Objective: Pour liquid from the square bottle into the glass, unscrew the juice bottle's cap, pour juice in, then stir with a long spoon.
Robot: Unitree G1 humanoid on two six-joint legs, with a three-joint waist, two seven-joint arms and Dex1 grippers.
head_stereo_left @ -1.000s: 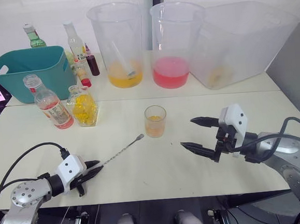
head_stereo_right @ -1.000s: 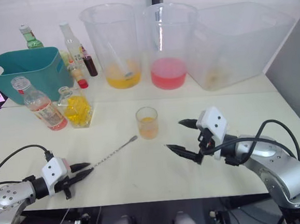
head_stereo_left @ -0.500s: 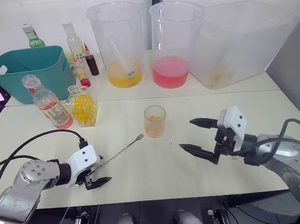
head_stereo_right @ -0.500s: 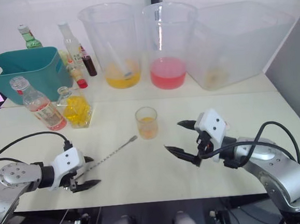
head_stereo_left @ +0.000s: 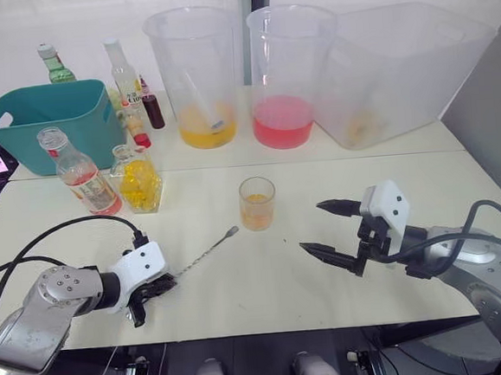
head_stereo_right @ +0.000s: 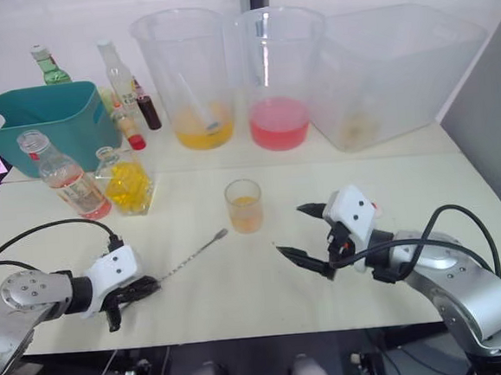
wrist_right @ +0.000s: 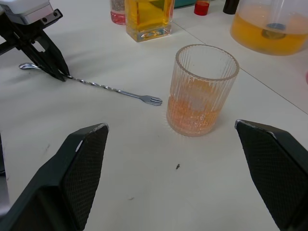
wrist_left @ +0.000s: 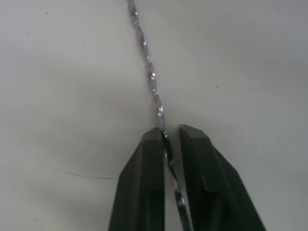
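The long spoon point(head_stereo_left: 205, 252) lies flat on the table, slanting from its forked end near the glass point(head_stereo_left: 258, 202) back toward my left gripper point(head_stereo_left: 151, 290). In the left wrist view the two black fingers point(wrist_left: 147, 192) are shut on the spoon's twisted stem point(wrist_left: 147, 62). The glass point(wrist_right: 202, 89) holds a little orange liquid. My right gripper point(head_stereo_left: 313, 226) hovers open just right of it, with nothing between its fingers. The square bottle point(head_stereo_left: 140, 179) with yellow liquid and the juice bottle point(head_stereo_left: 80, 172) stand at the left. The juice bottle's cap is out of view.
A teal basket point(head_stereo_left: 50, 116) sits at the back left with several bottles point(head_stereo_left: 129, 75) beside it. Behind the glass stand a jug with yellow liquid point(head_stereo_left: 202, 70), a jug with pink liquid point(head_stereo_left: 285, 72) and a clear tub point(head_stereo_left: 398, 72).
My left gripper's fingers, spread beside the spoon's handle end half a second ago, have closed on the stem. The right gripper has barely moved.
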